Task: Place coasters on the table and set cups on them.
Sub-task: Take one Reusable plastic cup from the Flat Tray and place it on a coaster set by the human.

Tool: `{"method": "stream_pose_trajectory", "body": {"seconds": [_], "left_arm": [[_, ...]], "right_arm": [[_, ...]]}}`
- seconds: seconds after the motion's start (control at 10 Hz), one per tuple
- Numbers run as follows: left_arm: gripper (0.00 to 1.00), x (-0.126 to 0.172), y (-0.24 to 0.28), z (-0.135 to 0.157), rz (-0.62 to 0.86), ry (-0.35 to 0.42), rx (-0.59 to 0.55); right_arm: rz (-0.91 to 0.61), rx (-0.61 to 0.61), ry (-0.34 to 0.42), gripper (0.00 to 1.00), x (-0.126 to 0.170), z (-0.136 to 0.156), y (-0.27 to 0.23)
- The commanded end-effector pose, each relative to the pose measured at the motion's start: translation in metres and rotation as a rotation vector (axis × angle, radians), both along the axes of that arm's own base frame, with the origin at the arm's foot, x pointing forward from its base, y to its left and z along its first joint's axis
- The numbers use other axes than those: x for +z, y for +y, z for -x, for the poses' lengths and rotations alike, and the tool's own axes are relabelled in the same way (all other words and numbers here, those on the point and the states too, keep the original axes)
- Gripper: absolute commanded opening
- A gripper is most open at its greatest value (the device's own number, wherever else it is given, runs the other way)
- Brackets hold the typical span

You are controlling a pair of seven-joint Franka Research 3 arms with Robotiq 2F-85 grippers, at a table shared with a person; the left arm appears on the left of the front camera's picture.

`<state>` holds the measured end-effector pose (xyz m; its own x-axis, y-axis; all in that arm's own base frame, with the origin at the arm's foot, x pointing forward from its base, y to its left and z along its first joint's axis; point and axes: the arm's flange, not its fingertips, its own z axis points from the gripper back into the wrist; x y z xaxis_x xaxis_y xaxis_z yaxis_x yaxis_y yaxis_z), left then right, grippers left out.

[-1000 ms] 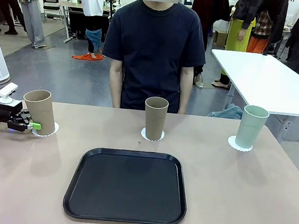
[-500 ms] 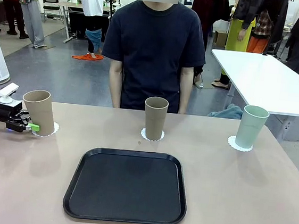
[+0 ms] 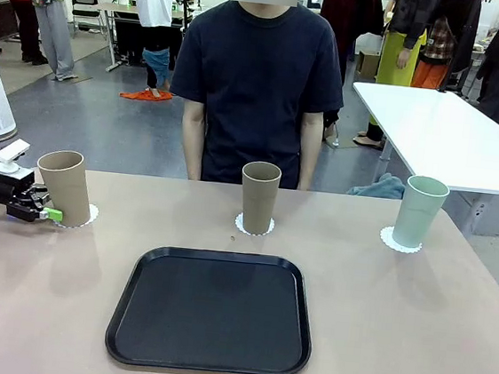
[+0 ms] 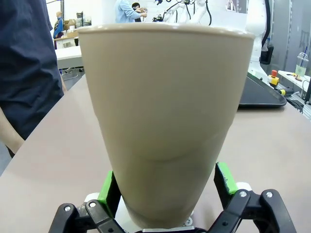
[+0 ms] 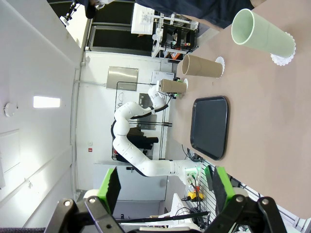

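A: The left end effector (image 3: 48, 213) sits low at the tabletop's (image 3: 413, 329) left edge, jaws spread wide. In its wrist view the green pads (image 4: 108, 187) flank the base of the left tan-brown cup (image 4: 167, 126) with a gap on either side, so it has hold of nothing.

B: And the right end effector (image 5: 163, 187)?

A: Wide open too, empty, raised well away from the cups and looking across at them.

B: How far along would you say we are?

A: Nearly finished, by my reading. Nearest is the black tray (image 3: 213, 308), bare. Beyond it stand three cups, each upright on its own scalloped coaster: the left tan one over its left coaster (image 3: 88, 216), the middle tan-brown cup (image 3: 258, 197) on the middle coaster (image 3: 240, 227), the mint green cup (image 3: 420, 211) on the right coaster (image 3: 388, 241).

B: What's left?

A: Probably just drawing the left arm clear without nudging that cup. A person (image 3: 258, 72) stands behind the far edge, arms down.
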<state>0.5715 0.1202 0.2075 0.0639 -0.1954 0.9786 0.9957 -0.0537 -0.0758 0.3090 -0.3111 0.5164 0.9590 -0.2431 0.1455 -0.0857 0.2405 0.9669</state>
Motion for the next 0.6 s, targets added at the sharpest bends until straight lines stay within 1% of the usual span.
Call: {"method": "stream_pose_trajectory", "body": {"seconds": [0.0,0.2,0.5], "left_arm": [[1.00,0.003,0.005,-0.005,-0.022,-0.014,0.003],[1.00,0.003,0.012,-0.007,-0.041,-0.059,0.037],[1.00,0.005,0.021,-0.009,-0.058,-0.071,0.038]], "right_arm": [[-0.018,-0.008,0.007,1.00,0.003,0.000,0.002],[-0.018,-0.008,0.007,1.00,0.003,0.000,0.002],[-0.018,-0.008,0.007,1.00,0.003,0.000,0.002]]}}
